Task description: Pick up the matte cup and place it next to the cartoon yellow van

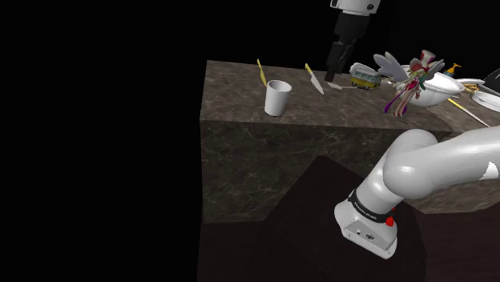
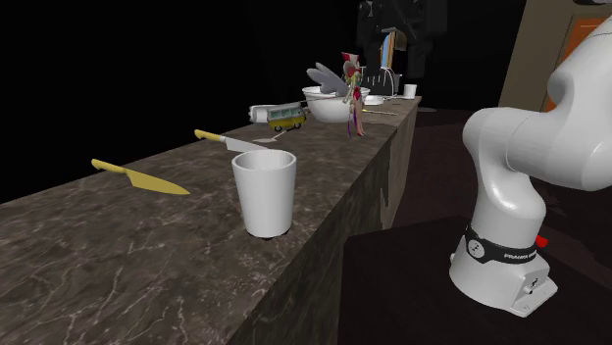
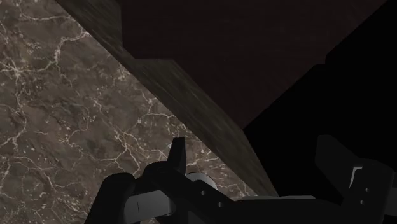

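A plain white cup [image 1: 278,98] stands upright near the counter's front edge, also seen close up as the cup [image 2: 264,191]. The yellow van [image 1: 365,78] sits farther along the counter toward the shoulder view's right, and shows as the van [image 2: 285,119] behind the cup. My black gripper [image 1: 331,78] hangs over the counter between the cup and the van, closer to the van. In the wrist view the gripper [image 3: 257,159] is open, its fingers [image 3: 178,154] apart with nothing between them, over the marble top's edge.
Two yellow-handled knives [image 1: 262,72] [image 1: 314,78] lie behind and beside the cup. A winged figurine [image 1: 409,80], a white bowl [image 1: 437,90] and plates [image 1: 487,98] crowd the counter [image 1: 240,100] past the van. Black area lies left of the counter.
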`<act>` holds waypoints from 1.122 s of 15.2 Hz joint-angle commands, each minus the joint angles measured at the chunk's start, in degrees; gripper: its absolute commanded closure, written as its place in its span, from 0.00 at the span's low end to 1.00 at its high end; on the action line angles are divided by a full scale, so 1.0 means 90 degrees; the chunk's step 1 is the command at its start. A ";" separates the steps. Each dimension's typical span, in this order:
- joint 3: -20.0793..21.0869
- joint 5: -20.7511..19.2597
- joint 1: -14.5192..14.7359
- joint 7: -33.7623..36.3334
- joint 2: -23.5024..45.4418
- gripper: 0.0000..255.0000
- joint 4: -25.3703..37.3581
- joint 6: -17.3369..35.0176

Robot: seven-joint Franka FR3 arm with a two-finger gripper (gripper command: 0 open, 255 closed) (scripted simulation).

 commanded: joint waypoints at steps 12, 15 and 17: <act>0.0267 -0.0257 0.0096 0.0159 0.1957 0.00 0.0091 0.2221; 0.0334 -0.0368 0.0107 0.0231 0.2584 0.00 0.0304 0.2726; 0.0374 -0.0449 0.0112 0.0284 0.2989 0.00 0.0479 0.3013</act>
